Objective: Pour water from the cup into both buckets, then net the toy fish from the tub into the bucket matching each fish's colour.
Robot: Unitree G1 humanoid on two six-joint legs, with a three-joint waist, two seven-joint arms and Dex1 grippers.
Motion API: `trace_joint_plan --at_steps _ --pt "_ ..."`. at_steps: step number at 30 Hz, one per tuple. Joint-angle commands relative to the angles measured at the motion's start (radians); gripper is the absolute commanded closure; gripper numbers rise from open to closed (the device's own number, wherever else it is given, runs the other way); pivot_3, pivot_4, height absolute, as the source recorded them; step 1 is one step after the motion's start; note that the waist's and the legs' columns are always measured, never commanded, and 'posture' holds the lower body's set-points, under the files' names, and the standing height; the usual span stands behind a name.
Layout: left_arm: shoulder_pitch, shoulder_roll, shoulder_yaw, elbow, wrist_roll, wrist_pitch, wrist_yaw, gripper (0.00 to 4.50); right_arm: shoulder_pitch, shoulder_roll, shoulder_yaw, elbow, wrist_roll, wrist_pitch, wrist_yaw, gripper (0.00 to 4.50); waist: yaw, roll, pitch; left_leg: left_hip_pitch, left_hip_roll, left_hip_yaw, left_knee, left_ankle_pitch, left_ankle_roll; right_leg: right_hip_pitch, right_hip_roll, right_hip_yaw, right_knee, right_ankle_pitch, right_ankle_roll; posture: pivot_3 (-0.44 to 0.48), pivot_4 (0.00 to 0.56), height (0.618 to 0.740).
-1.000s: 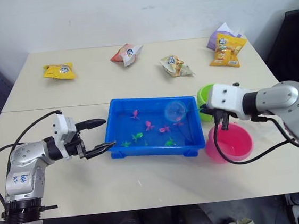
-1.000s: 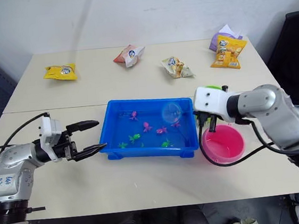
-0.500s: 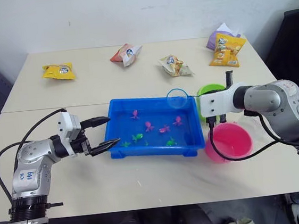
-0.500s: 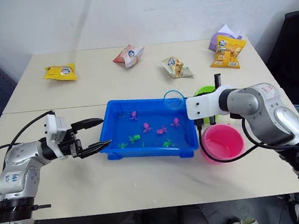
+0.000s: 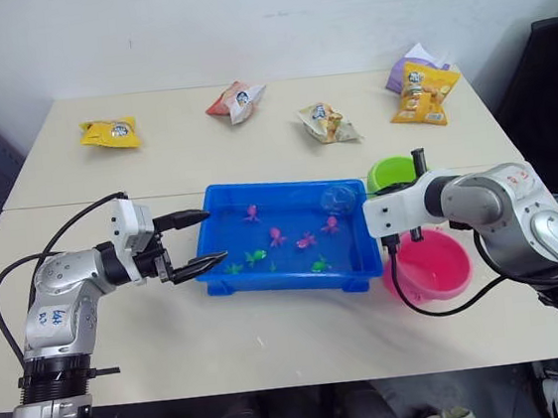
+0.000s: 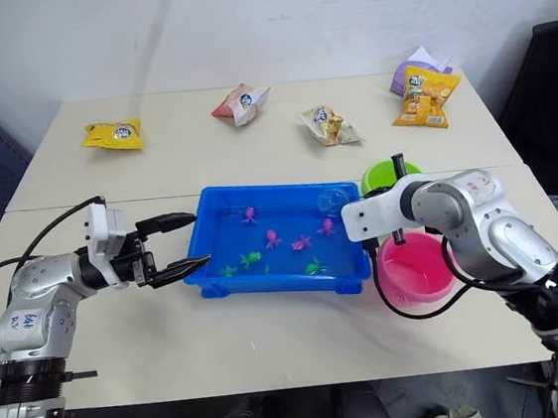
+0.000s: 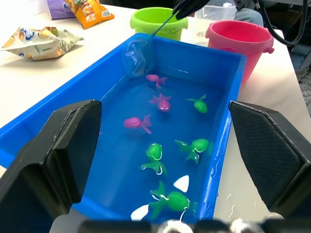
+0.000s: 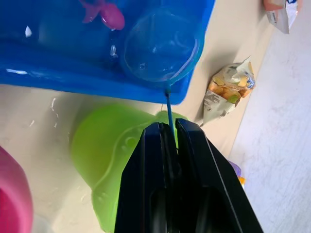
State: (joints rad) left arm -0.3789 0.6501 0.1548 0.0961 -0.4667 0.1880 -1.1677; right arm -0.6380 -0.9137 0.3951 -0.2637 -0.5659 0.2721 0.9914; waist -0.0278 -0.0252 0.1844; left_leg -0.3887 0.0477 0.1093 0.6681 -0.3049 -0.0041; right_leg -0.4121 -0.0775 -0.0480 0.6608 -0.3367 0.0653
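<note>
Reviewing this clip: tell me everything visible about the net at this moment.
The net is a small hand net with a light blue round hoop, a see-through mesh and a thin straight handle. The right hand is shut on the handle, pinching it between its two black fingers. The hoop hangs tilted over the far right corner of the blue tub, just inside the rim, next to a pink fish. The mesh looks empty. The lime green bucket stands just to the right of that corner.
</note>
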Motion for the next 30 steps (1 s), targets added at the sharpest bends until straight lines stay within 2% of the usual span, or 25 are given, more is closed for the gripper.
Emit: trace_joint_plan --at_steps 1,5,11,16,21,25,30 --pt "0.007 0.008 0.002 -0.024 -0.01 -0.004 -0.006 0.02 0.012 0.023 -0.008 -0.041 -0.017 0.057 0.054 4.5 0.0 0.0 0.0 0.0 0.0 0.0 0.0 0.0 0.0 0.0 0.0 0.0 0.0 0.0 0.0 0.0 0.15 0.74" --pt "0.017 0.008 0.003 -0.027 -0.009 -0.009 -0.007 0.02 0.031 0.062 -0.029 -0.063 0.011 0.138 0.106 4.5 0.0 0.0 0.0 0.0 0.0 0.0 0.0 0.0 0.0 0.0 0.0 0.0 0.0 0.0 0.0 0.0 0.15 0.74" --pt "0.044 0.009 0.011 -0.025 -0.009 -0.028 -0.011 0.02 0.07 0.148 -0.107 -0.142 0.132 0.49 0.202 4.5 0.001 0.0 0.0 0.0 0.0 -0.001 0.0 0.0 0.0 0.001 0.0 -0.001 0.0 0.0 0.0 0.0 0.15 0.74" --pt "0.066 0.014 0.02 -0.018 -0.012 -0.044 -0.017 0.02 0.064 0.167 -0.165 -0.213 0.26 0.766 0.235 4.5 0.001 0.0 0.0 0.0 0.0 -0.001 0.0 0.0 0.0 0.001 0.0 0.0 0.001 0.0 0.0 0.0 0.15 0.74" --pt "0.083 0.015 0.023 -0.022 -0.015 -0.05 -0.019 0.02 0.075 0.137 -0.212 -0.263 0.372 0.888 0.218 4.5 0.0 0.0 0.0 0.0 0.0 -0.002 0.0 0.0 0.001 0.001 -0.001 -0.001 0.0 0.0 0.0 0.0 0.15 0.74" --pt "0.089 0.012 0.022 -0.024 -0.018 -0.055 -0.025 0.02 0.085 0.131 -0.318 -0.295 0.49 0.99 0.2 4.5 0.001 0.0 0.0 0.0 0.0 -0.002 0.0 0.0 0.001 0.001 -0.001 -0.001 0.0 0.0 0.0 0.0 0.15 0.74" --pt "0.079 0.004 0.01 -0.015 -0.018 -0.05 -0.036 0.02 0.14 0.088 -0.42 -0.338 0.606 1.027 0.178 4.5 0.0 0.0 0.0 0.0 0.0 -0.002 0.0 0.0 0.001 0.001 -0.001 -0.001 0.0 0.0 0.0 0.0 0.15 0.74"
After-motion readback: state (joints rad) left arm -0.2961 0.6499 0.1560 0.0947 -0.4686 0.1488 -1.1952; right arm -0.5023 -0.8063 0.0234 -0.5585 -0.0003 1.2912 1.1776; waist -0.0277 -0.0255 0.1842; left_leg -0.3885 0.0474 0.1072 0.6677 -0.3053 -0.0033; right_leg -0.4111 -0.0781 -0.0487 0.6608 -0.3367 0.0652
